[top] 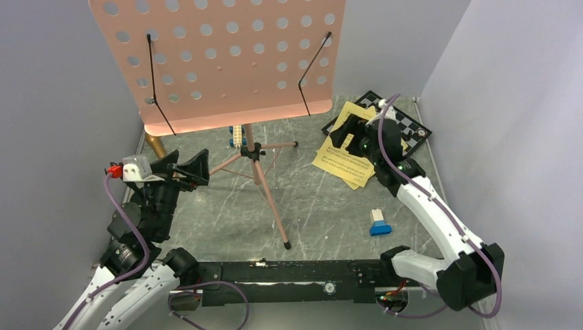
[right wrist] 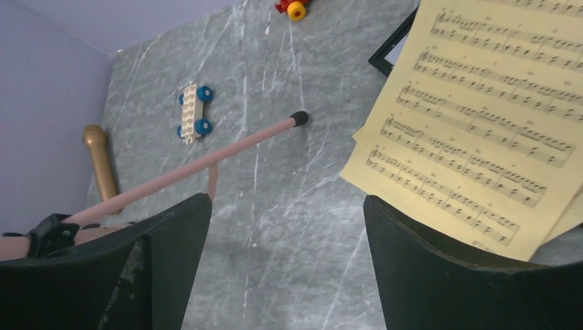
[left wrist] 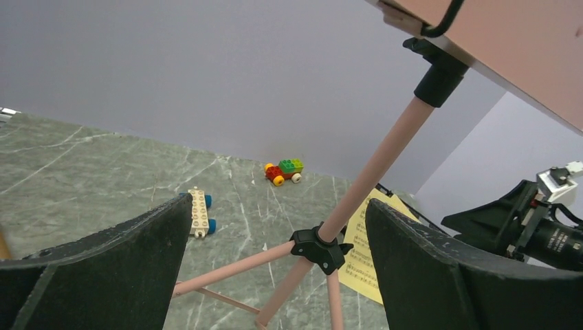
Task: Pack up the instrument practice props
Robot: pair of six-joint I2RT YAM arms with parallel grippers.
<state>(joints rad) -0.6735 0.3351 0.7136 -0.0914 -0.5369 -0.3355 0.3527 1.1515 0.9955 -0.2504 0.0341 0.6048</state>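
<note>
The left gripper [left wrist: 278,206], jaws apart, faced the upright pink tripod music stand with perforated desk [left wrist: 375,172] mid-table; a clumsy push could topple it. The right gripper [right wrist: 287,203], jaws also apart, hovered over the yellow paper sheet-music pages [right wrist: 481,137].

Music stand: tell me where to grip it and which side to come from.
Take the pink shaft just above the black hub, coming from the robot's left, where the left gripper faces it, fingers open. It's a slim tube that likely fits between them; the perforated desk is too wide and the legs splay low.
</note>
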